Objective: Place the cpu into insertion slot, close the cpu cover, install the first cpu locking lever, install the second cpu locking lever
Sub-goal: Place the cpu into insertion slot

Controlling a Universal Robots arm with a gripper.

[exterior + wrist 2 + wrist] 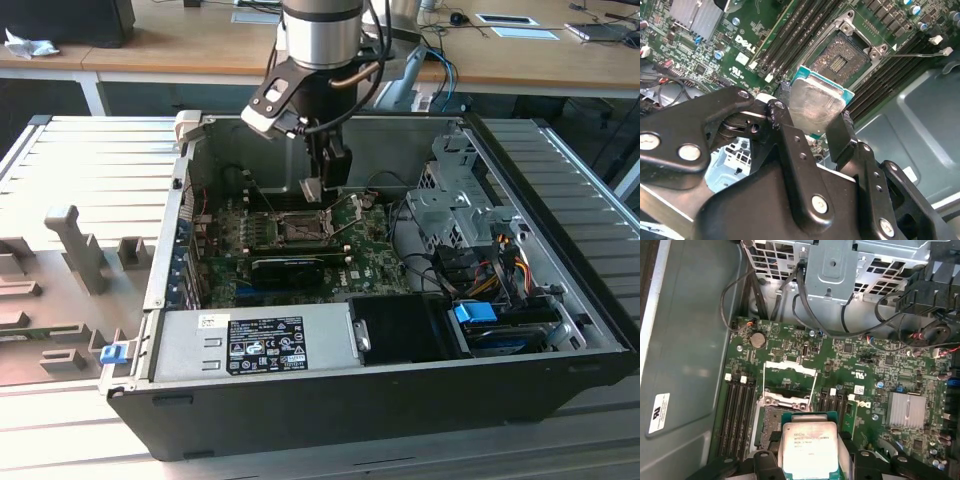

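cpu [816, 101] in grasp of end effector [811, 121]

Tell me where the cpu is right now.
In the second wrist view the cpu sits clamped in the gripper, held above the green motherboard beside the open insertion slot, not yet in it.

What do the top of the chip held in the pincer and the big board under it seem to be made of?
The chip: its top looks like dull silver-grey metal, with a soft sheen and faint smears. The board: probably lacquered laminate, since its face is flat, green and slightly glossy, with small parts soldered on.
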